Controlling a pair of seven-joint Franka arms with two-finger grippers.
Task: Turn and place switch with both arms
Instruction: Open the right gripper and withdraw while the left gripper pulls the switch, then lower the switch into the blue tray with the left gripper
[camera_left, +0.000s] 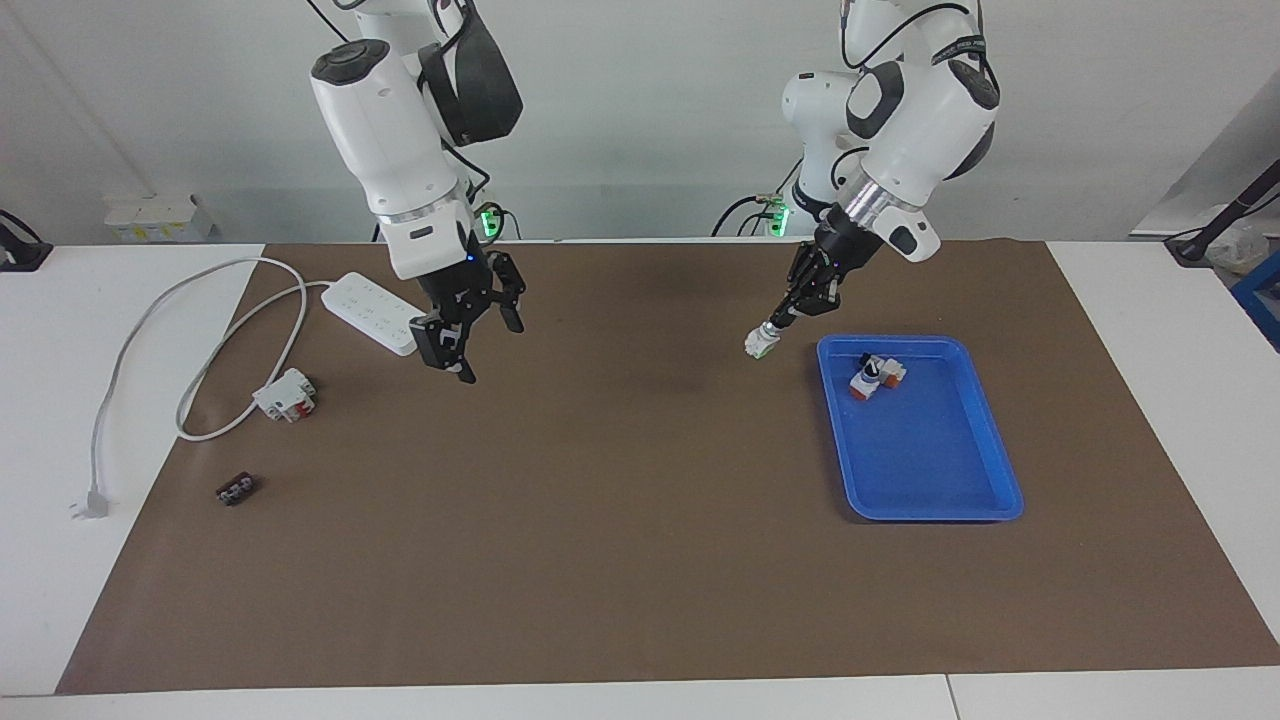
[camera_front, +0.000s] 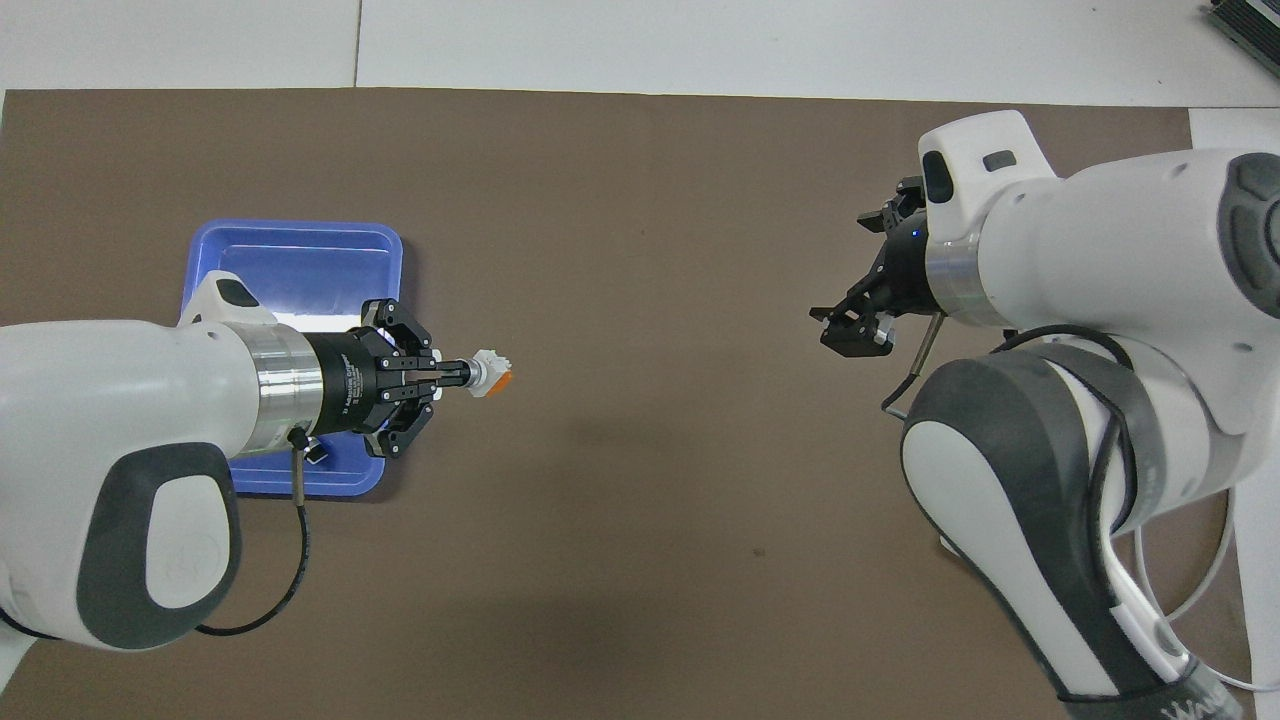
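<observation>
While the left gripper (camera_left: 778, 322) pinches the switch (camera_left: 760, 344) by its knob, centre-right of the facing frame beside the blue tray (camera_left: 985, 440), its orange end points across at the right gripper (camera_left: 468, 345), fingers spread wide, upper left.

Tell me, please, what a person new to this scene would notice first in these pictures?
First, the left gripper holding the small switch up over the brown mat, beside the blue tray at the left arm's end. In that tray lies another white-orange piece. The right gripper hangs open over the mat near a white power strip at the right arm's end.
</observation>
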